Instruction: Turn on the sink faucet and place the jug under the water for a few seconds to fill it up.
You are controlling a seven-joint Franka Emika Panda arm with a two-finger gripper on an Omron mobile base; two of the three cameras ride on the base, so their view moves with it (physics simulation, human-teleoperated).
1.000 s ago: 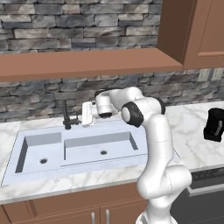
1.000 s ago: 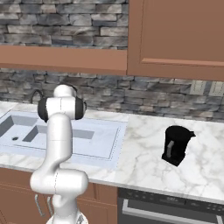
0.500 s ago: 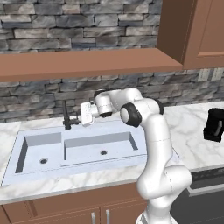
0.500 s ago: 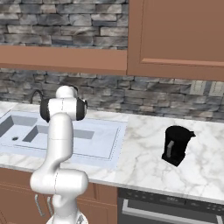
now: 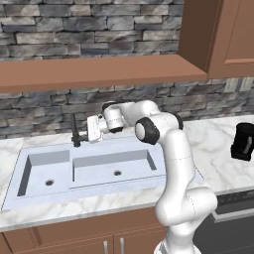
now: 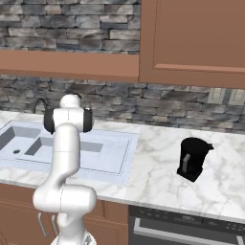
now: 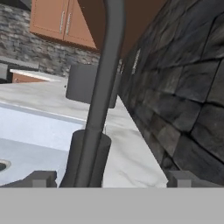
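- In the left base view the sink [image 5: 59,171] lies at the left of the marble counter [image 5: 213,149], both round drains showing; its front wall hides the near floor of each basin
- The sink faucet [image 5: 75,130] stands at the sink's back rim, a thin dark stem; its top merges with the dark stone wall [image 5: 44,106] and its lever is too small to make out
- Just right of the faucet is the gripper [image 5: 84,135], reached out level from the arm; its fingers are hard to tell apart here
- In the hand view the faucet's stem [image 7: 103,87] rises very close between the two finger tips [image 7: 41,178], which stand wide apart and hold nothing; the spout is cut off by the top edge
- In the right base view the arm's elbow hides the gripper, and just the faucet's curved top [image 6: 40,103] peeks out beside it
- The jug [image 6: 191,159] stands on the counter well right of the sink, upright; in the left base view it is cut by the right edge [image 5: 244,141]
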